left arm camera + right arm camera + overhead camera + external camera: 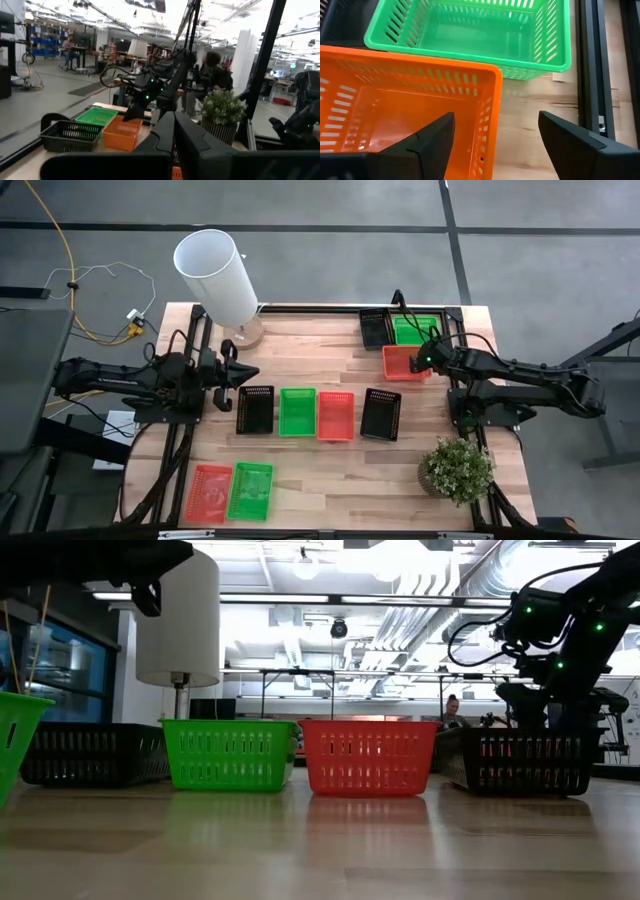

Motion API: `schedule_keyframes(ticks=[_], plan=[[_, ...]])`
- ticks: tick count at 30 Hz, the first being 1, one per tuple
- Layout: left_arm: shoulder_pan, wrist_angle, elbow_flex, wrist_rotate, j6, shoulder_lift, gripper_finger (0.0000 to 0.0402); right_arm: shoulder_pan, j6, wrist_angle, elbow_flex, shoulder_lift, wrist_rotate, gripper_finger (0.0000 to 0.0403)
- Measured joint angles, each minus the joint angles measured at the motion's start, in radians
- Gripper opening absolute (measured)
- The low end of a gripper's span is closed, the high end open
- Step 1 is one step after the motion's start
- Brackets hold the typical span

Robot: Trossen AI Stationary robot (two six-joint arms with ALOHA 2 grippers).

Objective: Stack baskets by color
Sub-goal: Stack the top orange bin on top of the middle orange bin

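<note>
1. The right end effector hung over the far right part of the counter, right at the side wall of a red basket.
2. Its two fingers were spread wide, one inside that red basket and one outside its wall. It was not squeezing the wall.
3. A green basket sat just behind that red one, and a black basket sat beside the green one.
4. Four baskets stood in a row in the middle of the counter: a black middle basket, then a green middle basket, then a red middle basket, then a second black basket.
5. Two more sat side by side at the near left edge: a red edge basket and a green edge basket.
6. The left end effector waited at the left side, closed tight with nothing in it.
7. A white lamp shade stood at the far left, and a small potted plant at the near right.
8. A person sat far off in the room behind the counter.
</note>
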Motion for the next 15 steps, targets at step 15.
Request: schedule_keyframes(ticks=[15], plan=[[0.0,-0.1,0.0,0.0,-0.013,0.0,0.0,0.0,0.004,0.009,0.0,0.002,-0.002,0.0168]])
